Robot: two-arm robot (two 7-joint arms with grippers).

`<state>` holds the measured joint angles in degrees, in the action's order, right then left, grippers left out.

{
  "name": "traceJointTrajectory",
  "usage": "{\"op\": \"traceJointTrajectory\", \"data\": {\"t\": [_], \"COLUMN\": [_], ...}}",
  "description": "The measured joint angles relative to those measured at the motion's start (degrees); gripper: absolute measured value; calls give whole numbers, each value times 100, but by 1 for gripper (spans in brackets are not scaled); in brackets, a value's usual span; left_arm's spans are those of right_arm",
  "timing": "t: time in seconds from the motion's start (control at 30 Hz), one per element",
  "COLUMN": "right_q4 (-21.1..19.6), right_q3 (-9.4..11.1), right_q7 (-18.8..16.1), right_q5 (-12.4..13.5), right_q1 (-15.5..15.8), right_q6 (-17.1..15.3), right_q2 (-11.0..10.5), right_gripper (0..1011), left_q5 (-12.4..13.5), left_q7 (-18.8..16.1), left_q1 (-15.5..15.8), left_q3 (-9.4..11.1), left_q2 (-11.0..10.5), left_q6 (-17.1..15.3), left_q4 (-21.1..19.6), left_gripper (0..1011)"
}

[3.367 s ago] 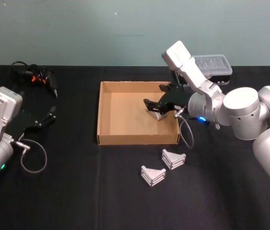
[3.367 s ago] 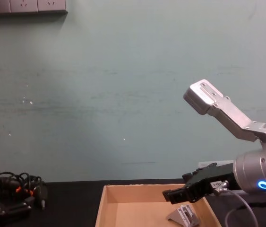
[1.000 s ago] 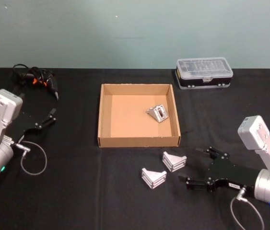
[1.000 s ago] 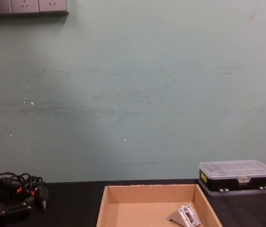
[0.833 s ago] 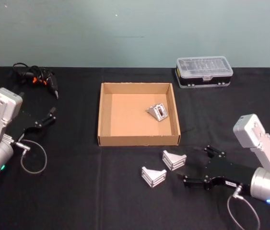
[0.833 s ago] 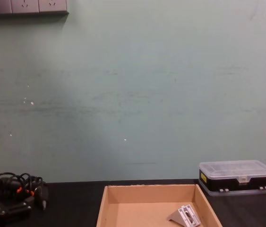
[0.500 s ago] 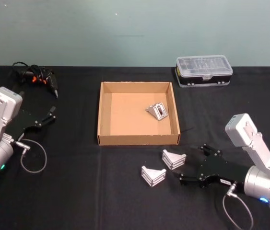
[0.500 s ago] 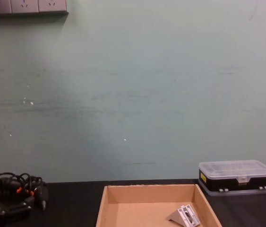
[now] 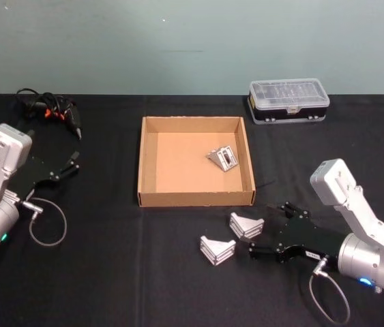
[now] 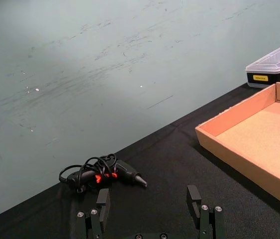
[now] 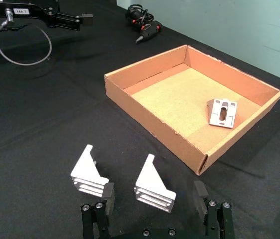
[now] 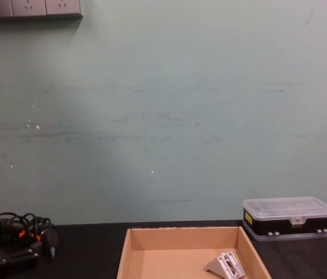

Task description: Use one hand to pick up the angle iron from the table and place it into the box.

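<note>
We count three small silver-grey metal angle irons, each a triangular bracket. One angle iron [image 9: 222,159] lies on the floor of the single shallow tan cardboard box [image 9: 195,198], near its right wall. The other two stand on the flat black counter [image 9: 123,272] in front of the box. The right-hand angle iron [image 9: 246,225] sits a little before the box's front right corner. The left-hand angle iron [image 9: 217,248] is just beside it, nearer the robot, with a narrow gap between them.

We see two black two-finger claws on silver-grey arms. The right claw [image 9: 261,229] lies low over the counter, pointing leftward at the right-hand angle iron, with its fingers spread wide. In the right wrist view that bracket shows between the two fingertips with space on either side, while the left-hand one stands just outside one finger.

The left claw [image 9: 74,163] is parked at the counter's left side, well apart from the box, and its fingers are likewise spread.

One black plastic case with a clear lid [image 9: 288,99] sits at the far right of the counter, behind the box and apart from it. One black tool with orange marks and a coiled cable [image 9: 50,111] lies at the far left.
</note>
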<state>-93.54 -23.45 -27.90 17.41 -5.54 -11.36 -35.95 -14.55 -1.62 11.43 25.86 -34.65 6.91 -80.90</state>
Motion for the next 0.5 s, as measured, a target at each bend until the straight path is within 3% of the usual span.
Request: {"op": "traceJointTrajectory", "data": {"t": [0.5], "right_q4": [113], "right_q3": [-32], "right_q7": [189], "right_q5": [-85], "right_q1": [-88], "right_q6": [-276], "right_q2": [257], "right_gripper": [1000], "left_q5": [0], "left_q7": [0], "left_q1": [0], "left_q3": [0], "left_q2": [0], "left_q6": [0], "left_q4": [0], "left_gripper": [1011]}}
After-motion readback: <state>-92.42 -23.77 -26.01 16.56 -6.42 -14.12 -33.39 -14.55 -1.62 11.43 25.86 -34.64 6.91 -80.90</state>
